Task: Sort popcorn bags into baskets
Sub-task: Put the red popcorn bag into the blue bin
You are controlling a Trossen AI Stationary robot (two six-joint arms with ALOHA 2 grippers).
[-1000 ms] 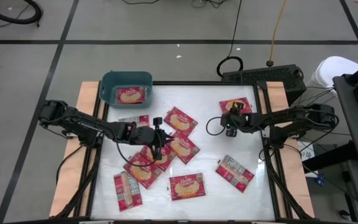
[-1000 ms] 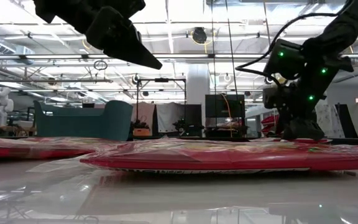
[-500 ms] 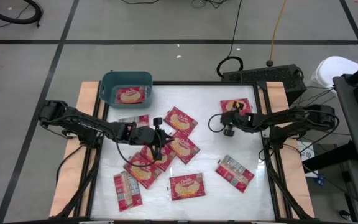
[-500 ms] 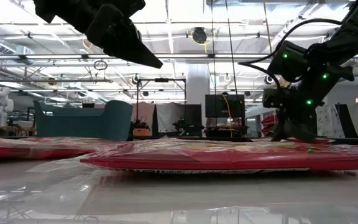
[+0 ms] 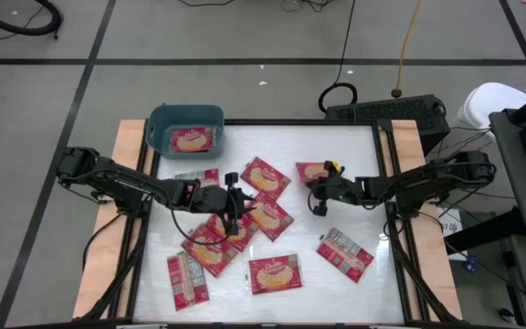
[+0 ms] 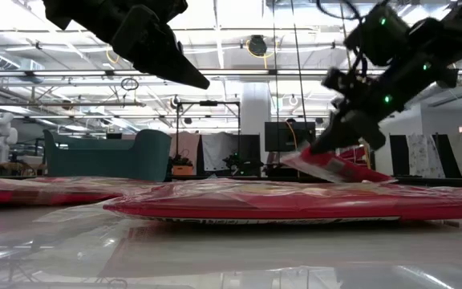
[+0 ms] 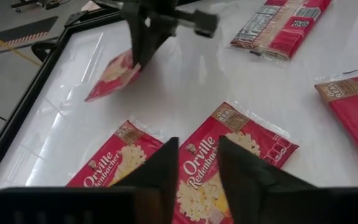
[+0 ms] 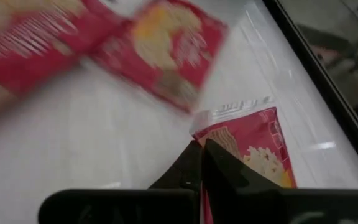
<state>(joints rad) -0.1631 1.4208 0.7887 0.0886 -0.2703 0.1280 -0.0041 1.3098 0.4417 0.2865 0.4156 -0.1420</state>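
At the far left corner of the tabletop (image 5: 354, 292), the teal basket (image 5: 186, 117) is holding one popcorn bag (image 5: 193, 141). The left hand (image 5: 233, 212) is hovering part-open over overlapping bags (image 5: 226, 234) mid-table — touching none. Further right, the right hand (image 5: 319, 189) is pinching a red bag (image 5: 312, 171) by its edge, lifting it tilted off the tabletop.

Two dark arms reach inward over the table from opposite sides. The left gripper (image 5: 233, 208) hangs above the surface, fingers (image 7: 160, 171) slightly parted around nothing. The right gripper (image 5: 320, 189), wrist angled down, has its fingers pinched tight on a popcorn bag (image 6: 335, 167), lifted clear.
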